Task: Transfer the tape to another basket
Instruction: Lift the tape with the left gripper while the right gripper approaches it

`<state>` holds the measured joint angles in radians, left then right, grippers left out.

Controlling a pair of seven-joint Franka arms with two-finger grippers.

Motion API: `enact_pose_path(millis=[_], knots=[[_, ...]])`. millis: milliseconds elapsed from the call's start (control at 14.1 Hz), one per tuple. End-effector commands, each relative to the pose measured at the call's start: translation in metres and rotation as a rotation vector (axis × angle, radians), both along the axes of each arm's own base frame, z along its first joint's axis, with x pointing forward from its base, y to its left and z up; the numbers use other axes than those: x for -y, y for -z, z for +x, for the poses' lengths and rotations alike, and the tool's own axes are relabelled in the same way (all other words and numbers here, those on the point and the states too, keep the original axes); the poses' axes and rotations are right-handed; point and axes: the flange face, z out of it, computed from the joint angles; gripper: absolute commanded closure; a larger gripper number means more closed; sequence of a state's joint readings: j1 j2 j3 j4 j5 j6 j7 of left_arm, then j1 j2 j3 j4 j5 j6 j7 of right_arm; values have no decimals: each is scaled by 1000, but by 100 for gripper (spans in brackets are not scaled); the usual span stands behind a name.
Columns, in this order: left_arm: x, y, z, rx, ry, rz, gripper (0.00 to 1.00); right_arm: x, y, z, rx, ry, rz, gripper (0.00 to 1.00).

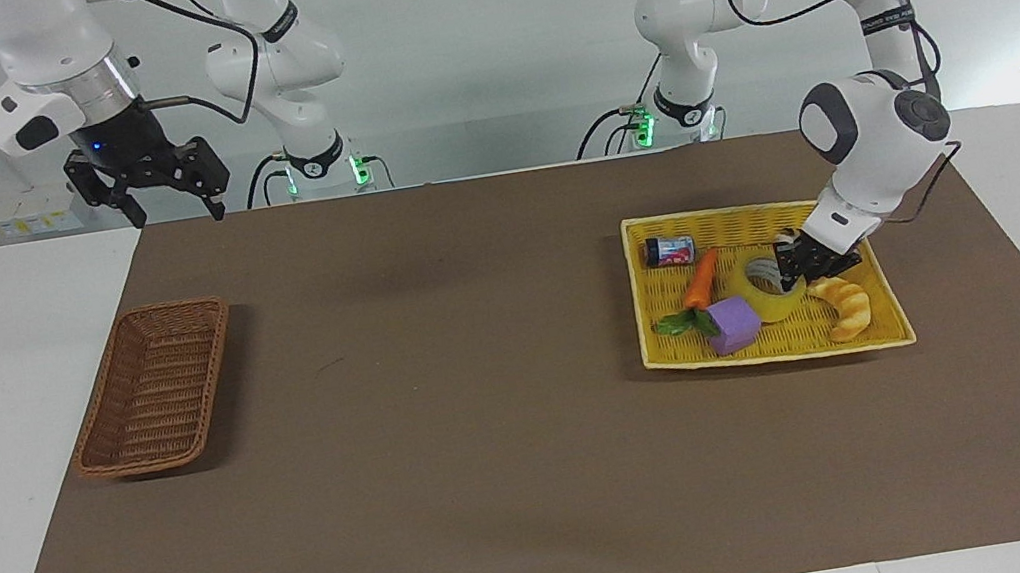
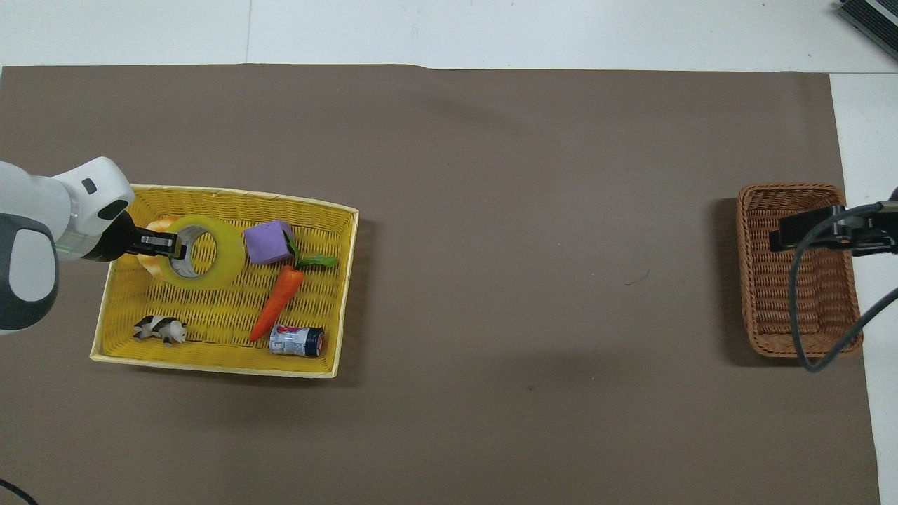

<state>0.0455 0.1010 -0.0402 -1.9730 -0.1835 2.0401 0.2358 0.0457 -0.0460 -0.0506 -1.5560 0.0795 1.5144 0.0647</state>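
Left gripper clamped on the wall of the translucent yellow ring-shaped tape roll, one finger against the outer face, the other inside the pale core. Just past the fingertips, a purple foam cube; an orange toy carrot slanting below it. All within the bright yellow woven basket. Right gripper over the dark brown wicker basket, well apart.

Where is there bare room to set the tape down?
The brown wicker basket holds nothing, and brown mat lies bare between the baskets. The yellow basket is crowded around the tape in the left hand.
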Motion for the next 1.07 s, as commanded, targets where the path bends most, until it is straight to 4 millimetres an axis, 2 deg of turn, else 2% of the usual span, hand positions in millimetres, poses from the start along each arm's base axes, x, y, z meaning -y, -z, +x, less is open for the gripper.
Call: enact_pose_path(millis=[0,71,213,355,498,711,995], knots=[[20,-27,3,-42,-105,-61,100,-12,-1,-5,6,-18,89,0],[29,-34,4,-57,-158,-96,100,-25,1,-6,1,-42,112,0],[72,-46,2,-82,-238,-105,100,-49,2,-7,-4,-71,159,0],[127,-58,-4,-104,-320,-101,100,-84,5,-8,-2,-119,195,0],[182,-66,-16,-118,-361,-100,100,-108,14,-4,-5,-79,282,0],[251,-79,-34,-124,-428,-108,100,-147,30,-5,-13,-21,389,0],[319,-115,-54,-170,-498,-209,100,-164,69,-13,-35,-92,469,0]])
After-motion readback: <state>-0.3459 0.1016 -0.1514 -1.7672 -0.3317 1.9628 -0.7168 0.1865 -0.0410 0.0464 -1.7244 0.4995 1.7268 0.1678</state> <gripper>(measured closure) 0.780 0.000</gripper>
